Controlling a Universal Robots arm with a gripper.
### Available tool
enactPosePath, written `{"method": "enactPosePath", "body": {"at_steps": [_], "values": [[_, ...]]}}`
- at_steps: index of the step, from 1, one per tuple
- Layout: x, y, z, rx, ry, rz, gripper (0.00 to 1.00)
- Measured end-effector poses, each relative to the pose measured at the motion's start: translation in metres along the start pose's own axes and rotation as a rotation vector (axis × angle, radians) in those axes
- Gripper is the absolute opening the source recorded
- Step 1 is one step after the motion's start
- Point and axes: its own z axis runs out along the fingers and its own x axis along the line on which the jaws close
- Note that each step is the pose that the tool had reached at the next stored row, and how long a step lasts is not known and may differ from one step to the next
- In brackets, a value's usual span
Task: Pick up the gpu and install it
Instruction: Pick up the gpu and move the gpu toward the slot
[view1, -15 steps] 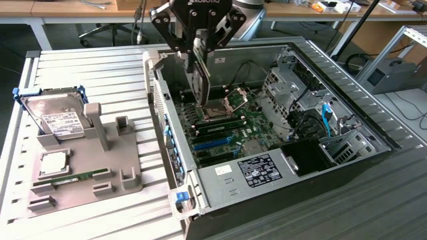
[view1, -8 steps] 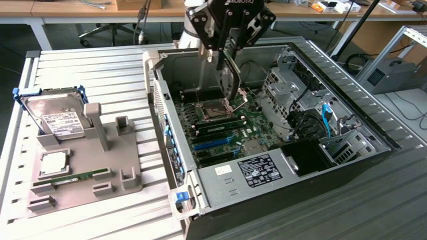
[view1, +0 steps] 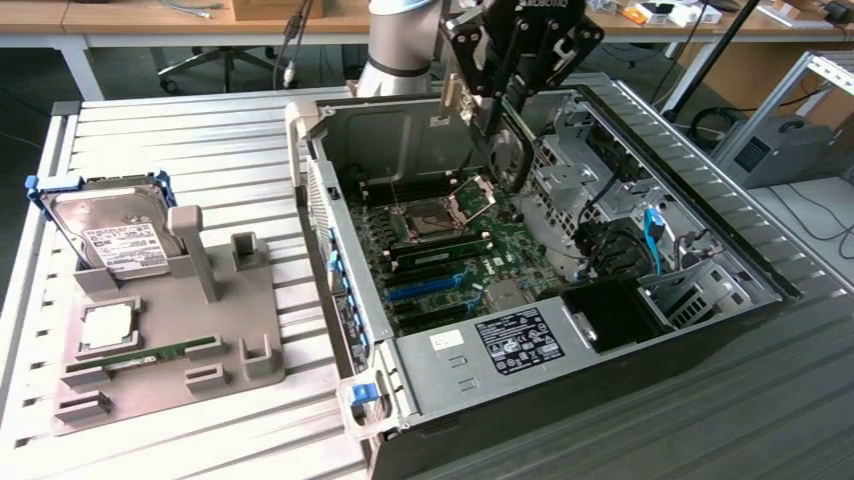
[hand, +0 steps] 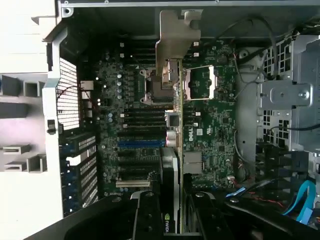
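Observation:
The gpu (view1: 506, 150) hangs edge-down above the open computer case (view1: 400, 385), over the motherboard (view1: 447, 265) near the CPU socket (view1: 433, 220). It is a thin black card with a round fan face and a silvery bracket (view1: 455, 100) at one end. My gripper (view1: 514, 85) is shut on its upper edge. In the wrist view the gpu (hand: 175, 115) shows edge-on, running down the middle over the board, with its bracket (hand: 176, 35) at the far end. My gripper (hand: 172, 215) clamps it between two black fingers (hand: 147, 217). The card is clear of the blue slots (view1: 424, 290).
A grey fixture tray (view1: 247, 330) lies at the exterior view's left of the case, holding a silver hard drive (view1: 114, 235), a CPU chip (view1: 107, 325) and a green memory stick (view1: 160, 352). Drive cages and cables (view1: 654, 250) fill the case's right side.

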Motion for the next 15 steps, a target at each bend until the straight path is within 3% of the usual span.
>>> {"method": "enactPosePath", "body": {"at_steps": [2,15], "values": [[-0.016,0.0004,0.0004,-0.0003,0.0,0.0,0.27],[-0.085,0.0023,0.002,-0.0027,0.0,0.0,0.27]]}}
